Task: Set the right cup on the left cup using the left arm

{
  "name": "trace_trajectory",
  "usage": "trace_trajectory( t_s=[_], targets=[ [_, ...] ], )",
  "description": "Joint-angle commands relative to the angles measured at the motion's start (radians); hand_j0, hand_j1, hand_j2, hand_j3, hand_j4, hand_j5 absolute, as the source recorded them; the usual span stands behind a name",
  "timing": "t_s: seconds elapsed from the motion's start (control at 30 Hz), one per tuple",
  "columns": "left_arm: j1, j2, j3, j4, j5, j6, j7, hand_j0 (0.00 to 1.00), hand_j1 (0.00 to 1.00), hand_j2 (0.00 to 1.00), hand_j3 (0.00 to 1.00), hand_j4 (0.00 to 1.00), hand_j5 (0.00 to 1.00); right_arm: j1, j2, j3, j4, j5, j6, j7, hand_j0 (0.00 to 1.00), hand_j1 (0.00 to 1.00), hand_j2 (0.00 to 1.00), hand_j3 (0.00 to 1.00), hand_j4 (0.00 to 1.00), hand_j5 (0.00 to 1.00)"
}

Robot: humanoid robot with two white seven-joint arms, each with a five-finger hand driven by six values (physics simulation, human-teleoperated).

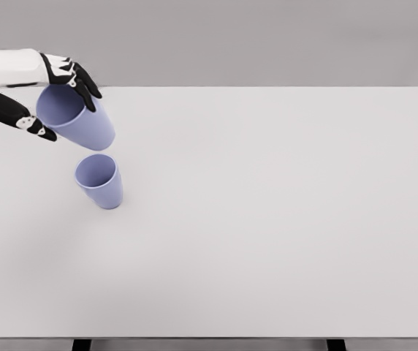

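The left hand (57,93) grips the tilted cup (76,117) above the standing cup (99,180); it should level it, centre it, then lower gently

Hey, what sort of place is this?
Likely a simulated test bench: a bare white table against a blank grey wall, two identical lilac cups, one standing, one held by the left robot hand.

Sim test bench, not a real room: flat rendered white table (282,219) on dark legs (82,344), featureless grey backdrop (267,36), no clutter, just two identical lavender cups (99,181) as props.
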Motion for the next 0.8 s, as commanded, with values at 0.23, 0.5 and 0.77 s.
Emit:
trace_trajectory(
  t_s=[0.23, 0.5, 0.77],
  targets=[
    [0.044, 0.064, -0.015, -0.034, 0.012, 0.004, 0.001, 0.55, 0.55, 0.55, 0.55, 0.55, 0.55, 0.000, 0.000, 0.000, 0.000, 0.001, 0.000, 0.001, 1.00, 1.00, 1.00, 1.00, 1.00, 1.00],
    [0.058, 0.051, -0.015, -0.024, 0.009, 0.004, 0.001, 0.55, 0.55, 0.55, 0.55, 0.55, 0.55, 0.000, 0.000, 0.000, 0.000, 0.001, 0.000, 0.001, 1.00, 1.00, 1.00, 1.00, 1.00, 1.00],
    [0.072, 0.036, -0.014, -0.009, 0.003, 0.004, 0.001, 0.56, 0.56, 0.56, 0.56, 0.56, 0.56, 0.000, 0.000, 0.000, 0.000, 0.000, 0.000, 0.001, 1.00, 1.00, 1.00, 1.00, 1.00, 1.00]
  ],
)
